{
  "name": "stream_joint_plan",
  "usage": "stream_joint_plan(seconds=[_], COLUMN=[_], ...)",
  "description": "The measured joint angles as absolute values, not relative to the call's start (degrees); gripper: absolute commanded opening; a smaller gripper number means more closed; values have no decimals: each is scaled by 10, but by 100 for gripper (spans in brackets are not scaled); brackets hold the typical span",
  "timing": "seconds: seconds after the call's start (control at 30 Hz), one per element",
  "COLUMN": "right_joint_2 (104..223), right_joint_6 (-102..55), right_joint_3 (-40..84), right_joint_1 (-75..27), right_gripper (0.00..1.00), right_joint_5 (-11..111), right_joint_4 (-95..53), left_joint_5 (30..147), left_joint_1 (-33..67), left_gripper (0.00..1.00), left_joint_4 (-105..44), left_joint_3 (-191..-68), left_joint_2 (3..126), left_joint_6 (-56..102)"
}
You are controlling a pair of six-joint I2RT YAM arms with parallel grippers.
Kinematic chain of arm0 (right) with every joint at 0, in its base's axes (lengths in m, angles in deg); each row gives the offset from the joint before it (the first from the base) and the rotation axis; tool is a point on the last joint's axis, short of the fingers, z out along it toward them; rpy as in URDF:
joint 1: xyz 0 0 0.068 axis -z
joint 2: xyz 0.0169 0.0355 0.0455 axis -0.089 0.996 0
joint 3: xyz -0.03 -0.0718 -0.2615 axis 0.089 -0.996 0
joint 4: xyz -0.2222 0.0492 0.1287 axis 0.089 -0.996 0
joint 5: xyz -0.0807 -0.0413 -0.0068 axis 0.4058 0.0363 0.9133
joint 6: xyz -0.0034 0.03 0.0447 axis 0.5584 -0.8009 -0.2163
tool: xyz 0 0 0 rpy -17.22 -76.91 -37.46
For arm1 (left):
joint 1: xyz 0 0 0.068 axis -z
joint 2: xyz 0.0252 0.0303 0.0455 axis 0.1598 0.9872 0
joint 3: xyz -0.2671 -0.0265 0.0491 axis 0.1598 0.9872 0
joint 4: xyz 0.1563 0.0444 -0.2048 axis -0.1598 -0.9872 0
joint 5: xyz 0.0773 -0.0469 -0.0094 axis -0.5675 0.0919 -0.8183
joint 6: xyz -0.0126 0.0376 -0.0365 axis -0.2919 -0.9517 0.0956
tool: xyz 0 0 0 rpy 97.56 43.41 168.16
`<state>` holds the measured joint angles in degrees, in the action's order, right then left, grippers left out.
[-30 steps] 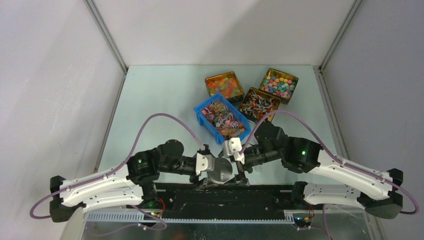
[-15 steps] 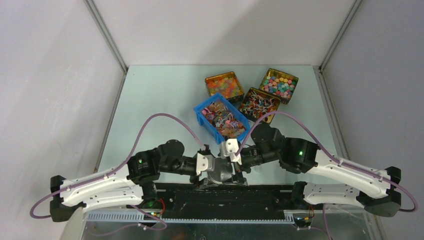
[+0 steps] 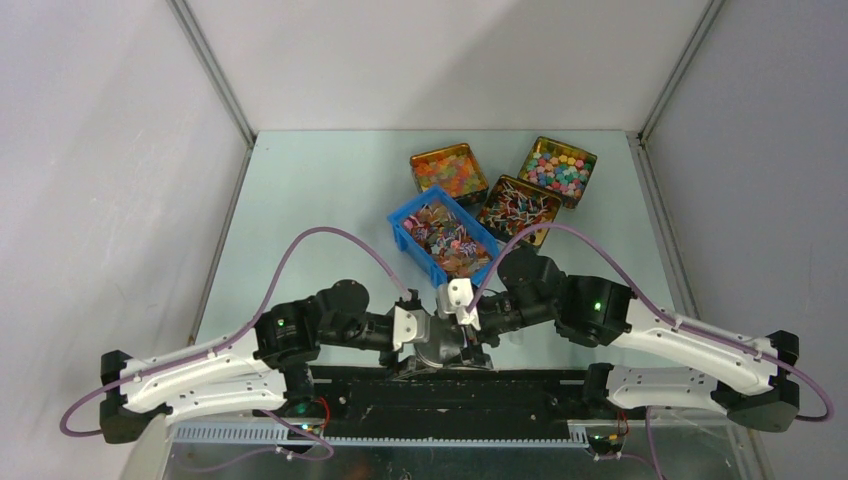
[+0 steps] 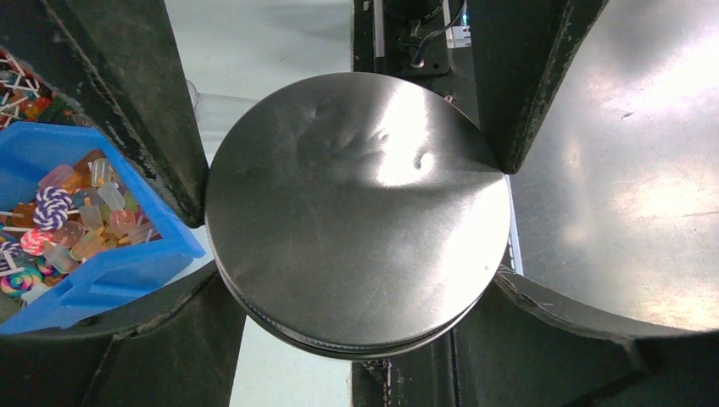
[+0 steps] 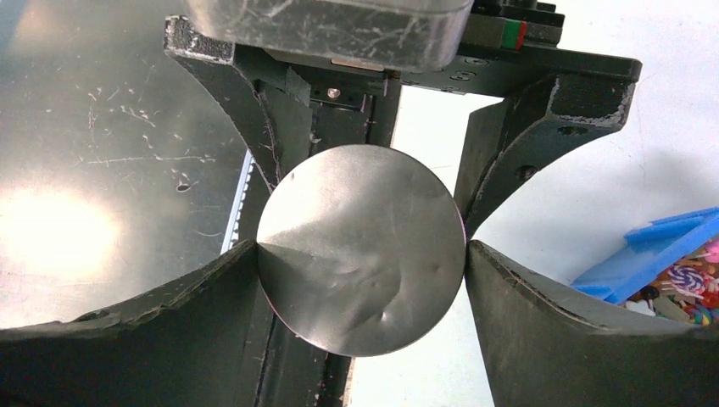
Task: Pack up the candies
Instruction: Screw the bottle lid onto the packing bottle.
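A round silver jar lid (image 3: 446,342) sits at the near edge between both arms. My left gripper (image 4: 352,185) is shut on it, one finger against each side of the rim (image 4: 356,212). From the opposite side my right gripper (image 5: 362,244) also has both fingers touching the lid (image 5: 365,254). The jar under the lid is hidden. The candies (image 3: 443,238), small wrapped sweets in pink, orange and brownish tones mixed with swirl lollipops, fill a blue bin (image 3: 405,235) just beyond the grippers. They also show in the left wrist view (image 4: 85,229).
Three gold tins stand behind the bin: one with orange and red sweets (image 3: 448,170), one with red-and-white striped pieces (image 3: 520,208), one with pastel rounds (image 3: 558,165). A black rail (image 3: 450,392) and a shiny metal plate (image 4: 627,170) run along the near edge.
My right gripper has stayed over the lid and its fingers have narrowed onto the rim. The left gripper and the lid have stayed put.
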<state>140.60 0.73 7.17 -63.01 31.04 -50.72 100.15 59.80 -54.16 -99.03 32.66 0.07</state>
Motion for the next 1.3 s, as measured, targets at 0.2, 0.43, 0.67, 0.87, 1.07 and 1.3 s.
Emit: stream_joint_plan(seconds=[0.2, 0.43, 0.67, 0.87, 1.07, 1.3], right_joint_2=[1409, 1411, 1412, 1412, 1415, 1415], right_joint_6=[-4, -35, -69, -99, -119, -128], right_joint_3=[72, 72, 72, 72, 72, 72], right_joint_1=[-630, -631, -634, -636, -637, -634], right_gripper=[75, 74, 69, 72, 83, 99], right_joint_5=[325, 373, 422, 471, 498, 498], right_joint_4=[-501, -484, -477, -475, -470, -467], left_joint_5=[980, 931, 892, 856, 835, 832], left_joint_1=[600, 601, 601, 601, 601, 601], left_gripper=[54, 52, 50, 50, 51, 51], left_joint_4=[-544, -544, -533, -515, -506, -499], left_joint_3=[-990, -990, -990, -990, -990, -990], left_joint_2=[322, 313, 321, 334, 343, 341], left_joint_6=[6, 17, 25, 28, 36, 35])
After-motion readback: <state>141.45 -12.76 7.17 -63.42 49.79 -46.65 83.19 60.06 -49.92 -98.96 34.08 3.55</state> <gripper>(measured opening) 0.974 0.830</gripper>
